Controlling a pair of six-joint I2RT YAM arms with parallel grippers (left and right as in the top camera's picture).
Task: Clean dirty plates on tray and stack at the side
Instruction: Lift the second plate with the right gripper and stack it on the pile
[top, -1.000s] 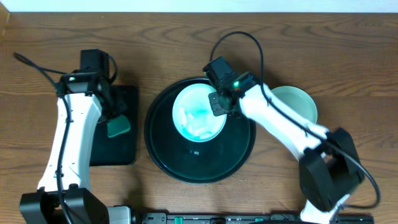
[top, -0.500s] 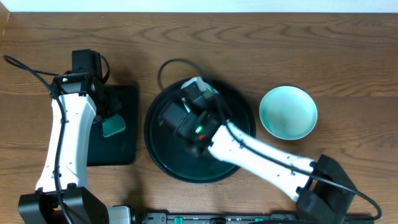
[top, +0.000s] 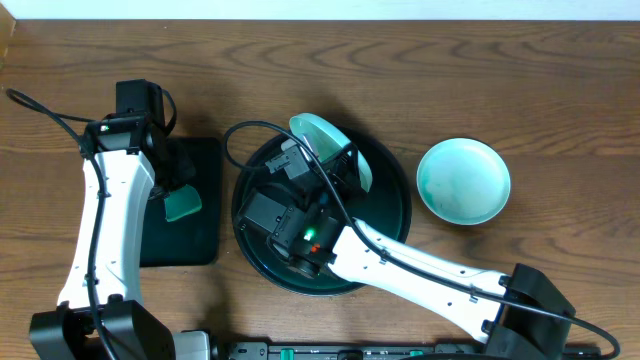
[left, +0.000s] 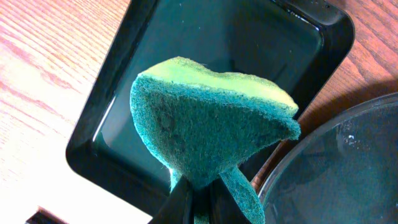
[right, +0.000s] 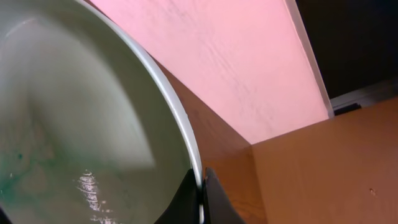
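While the right jaws pinch its rim, turquoise plate (top: 325, 133) tilted above tray (top: 392, 208), left jaws clamping sponge (left: 211, 124).

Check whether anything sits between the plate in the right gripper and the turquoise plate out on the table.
Nothing visible does. The right gripper grips the tilted plate by its rim over the round tray; between it and the side plate lie only the tray's rim and bare wood.
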